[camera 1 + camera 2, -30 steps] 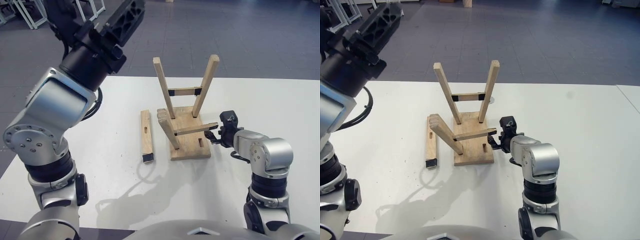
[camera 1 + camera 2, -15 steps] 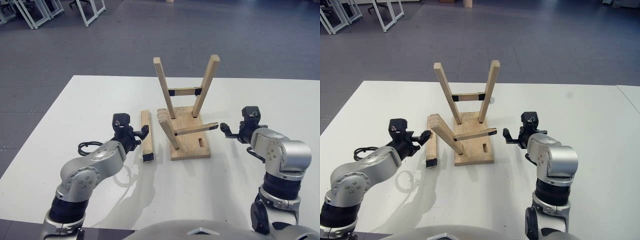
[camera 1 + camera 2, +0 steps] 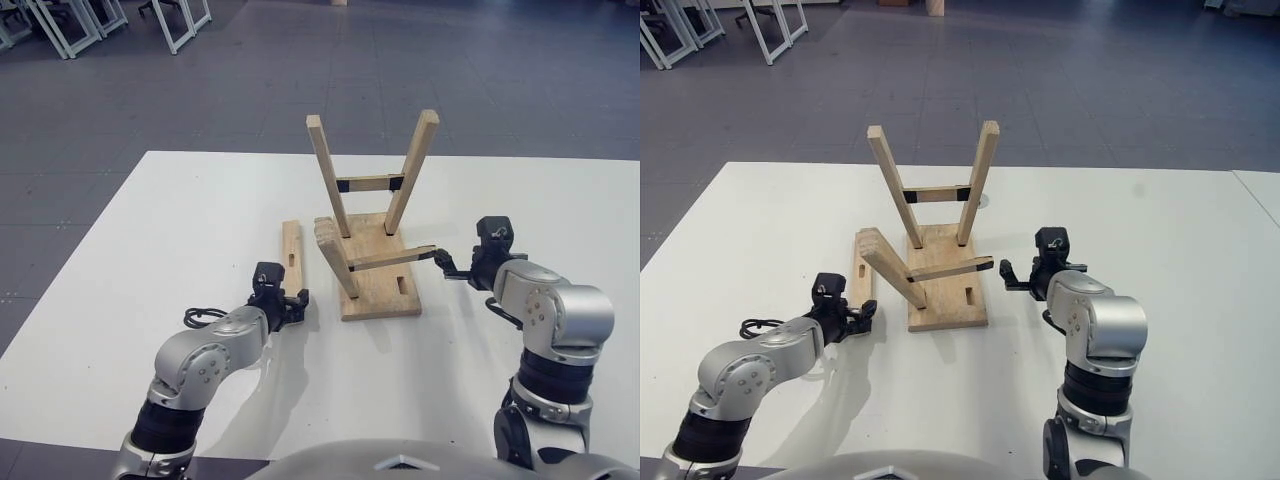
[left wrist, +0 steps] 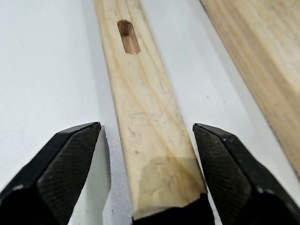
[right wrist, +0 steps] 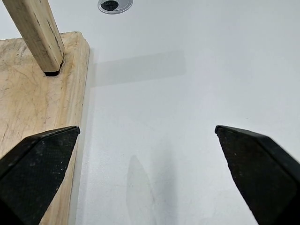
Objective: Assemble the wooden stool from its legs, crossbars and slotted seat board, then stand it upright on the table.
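Swung down from overhead, the left gripper (image 3: 289,303) straddles the loose leg (image 3: 291,258) left of the seat board (image 3: 386,291), jaws wide; the right gripper (image 3: 447,268), at the board's right, gapes too.

loose leg (image 4: 145,122) cut off, seat board (image 4: 262,56) cropped

A second ago the left gripper (image 3: 292,306) is raised high to the left of the seat board (image 3: 385,285). It now sits low at the loose leg (image 3: 291,262) just left of the board, its spread fingers (image 4: 70,159) straddling the leg's near, black-tipped end. The right gripper (image 3: 452,268) backs off from the board's right side, then returns close to the crossbar (image 3: 392,258) tip.
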